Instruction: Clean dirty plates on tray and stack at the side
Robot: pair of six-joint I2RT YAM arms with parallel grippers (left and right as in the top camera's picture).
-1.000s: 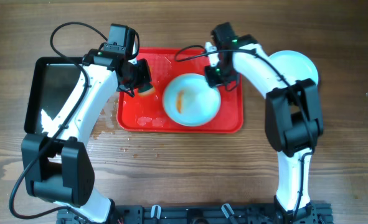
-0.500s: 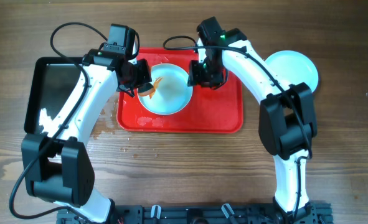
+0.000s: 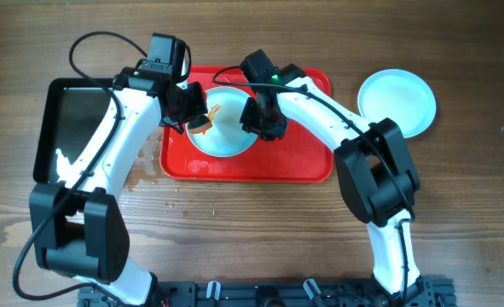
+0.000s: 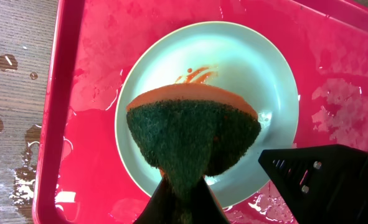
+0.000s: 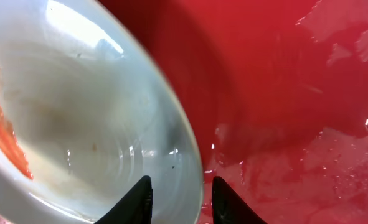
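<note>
- Two of the three plates are in view. One smeared plate point(image 3: 226, 136) lies in the left half of the red tray point(image 3: 303, 162). It carries an orange-brown smear point(image 4: 199, 74) near its rim on the left arm's side and is judged not yet clean.
- One clean-looking plate point(image 3: 396, 102) rests on the table point(image 3: 456, 213) to the right of the tray, well apart from it. No smear shows on it, so it is judged to be the first plate of the side stack.
- Fingers of the left gripper point(image 3: 194, 119) are clamped tight on a sponge point(image 4: 193, 140), orange with a green scouring face. The sponge hangs over the left side of the smeared plate, just beside the smear.
- Fingers of the right gripper point(image 5: 177, 190) stand narrowly parted astride the plate's right rim, one inside and one outside. They are judged to be about to pinch it to steady the plate.
- Work left: scrubbing off the smear, carrying this plate to the stack, then doing the same for the third plate.
- Hidden or unclear:
  - The third plate appears in no view.
  - Contact between sponge and plate cannot be told.
  - The right fingertips are cut off at the lower edge of the right wrist view, and the left fingers sit mostly behind the sponge.
  - The black tray point(image 3: 72, 128) to the left shows only glare.
  - Water drops point(image 4: 6, 61) spot the wood beside the tray.
</note>
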